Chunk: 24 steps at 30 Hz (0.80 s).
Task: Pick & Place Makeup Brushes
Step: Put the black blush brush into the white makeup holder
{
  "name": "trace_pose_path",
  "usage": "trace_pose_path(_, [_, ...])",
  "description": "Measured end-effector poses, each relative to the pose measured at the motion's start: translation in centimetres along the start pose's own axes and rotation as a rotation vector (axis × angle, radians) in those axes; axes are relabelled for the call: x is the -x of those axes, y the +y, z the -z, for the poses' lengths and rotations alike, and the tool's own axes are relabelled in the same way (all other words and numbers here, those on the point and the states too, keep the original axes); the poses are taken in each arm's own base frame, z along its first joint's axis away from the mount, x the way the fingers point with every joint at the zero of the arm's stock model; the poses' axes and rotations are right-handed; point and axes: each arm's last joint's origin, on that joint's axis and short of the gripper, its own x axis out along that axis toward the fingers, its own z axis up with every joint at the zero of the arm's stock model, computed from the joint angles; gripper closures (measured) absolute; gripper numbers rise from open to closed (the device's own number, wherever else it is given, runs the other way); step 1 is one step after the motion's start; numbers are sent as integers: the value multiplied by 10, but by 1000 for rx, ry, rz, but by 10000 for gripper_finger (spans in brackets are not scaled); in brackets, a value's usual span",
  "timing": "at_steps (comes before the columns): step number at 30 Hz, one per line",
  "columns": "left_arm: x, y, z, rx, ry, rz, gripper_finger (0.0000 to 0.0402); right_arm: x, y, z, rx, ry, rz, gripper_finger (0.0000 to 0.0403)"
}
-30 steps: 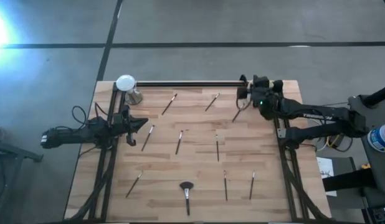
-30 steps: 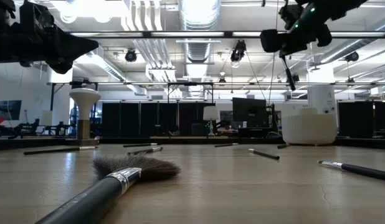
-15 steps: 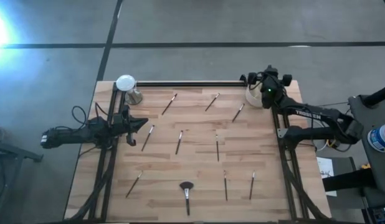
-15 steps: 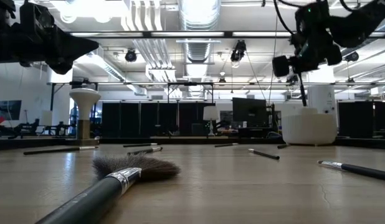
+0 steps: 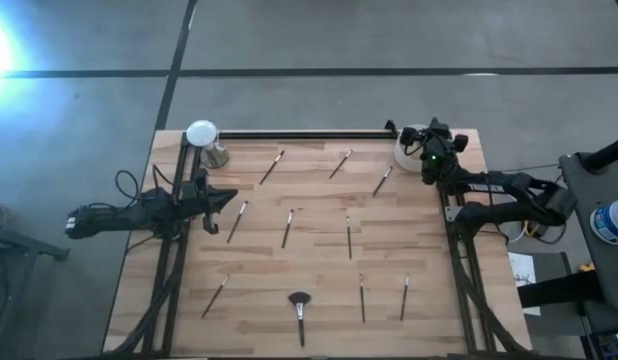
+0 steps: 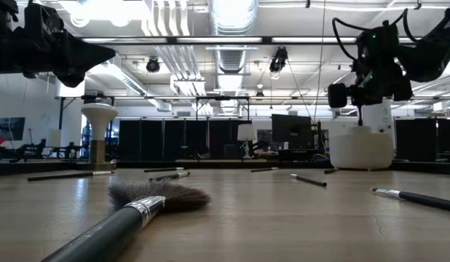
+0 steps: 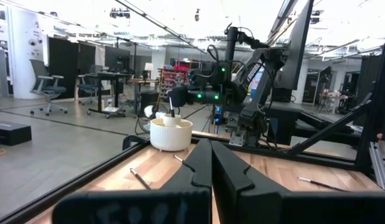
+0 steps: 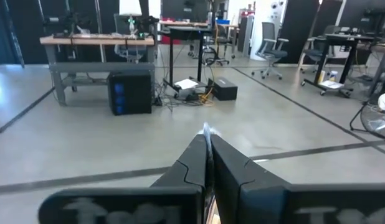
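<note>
Several thin makeup brushes (image 5: 288, 228) lie flat on the wooden table, and one with a wide fluffy head (image 6: 156, 196) lies near the front edge. At the far right corner stands a white cup (image 6: 360, 148). My right gripper (image 6: 362, 93) hovers just above it, shut on one makeup brush (image 6: 361, 116) that hangs down toward the cup's mouth. My left gripper (image 5: 229, 197) waits shut at the table's left side, touching nothing. My right gripper pinches the brush's thin handle between its two fingers, which lie level and across it. A silvery end (image 8: 207, 130) sticks up past the fingertips. The brush hangs upright below the fingers, and its lower end (image 7: 172, 114) reaches the cup's mouth.
A white round-topped stand (image 5: 202, 135) sits at the far left corner. A black bar (image 5: 299, 133) runs along the far edge. Dark frame rails run down both sides of the table. One brush (image 5: 382, 181) lies close to the cup.
My right gripper has carried the hanging brush toward the table's far right corner, then sunk over the white cup, turning as it went. The brush, once clear in the air, now dips its lower end at the cup's mouth.
</note>
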Motion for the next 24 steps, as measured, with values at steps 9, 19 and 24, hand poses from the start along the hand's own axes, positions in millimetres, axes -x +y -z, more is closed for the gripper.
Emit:
trace_pose_path(9, [0, 0, 0, 2, 2, -10, 402, -6, 9, 14, 54, 3, 21, 394])
trace_pose_path(19, [0, 0, 2, 2, 13, -11, 402, -5, 7, 7, 26, -13, 27, 374])
trace_pose_path(24, [0, 0, 2, 2, 13, -12, 402, -4, 5, 8, 16, 14, 29, 340])
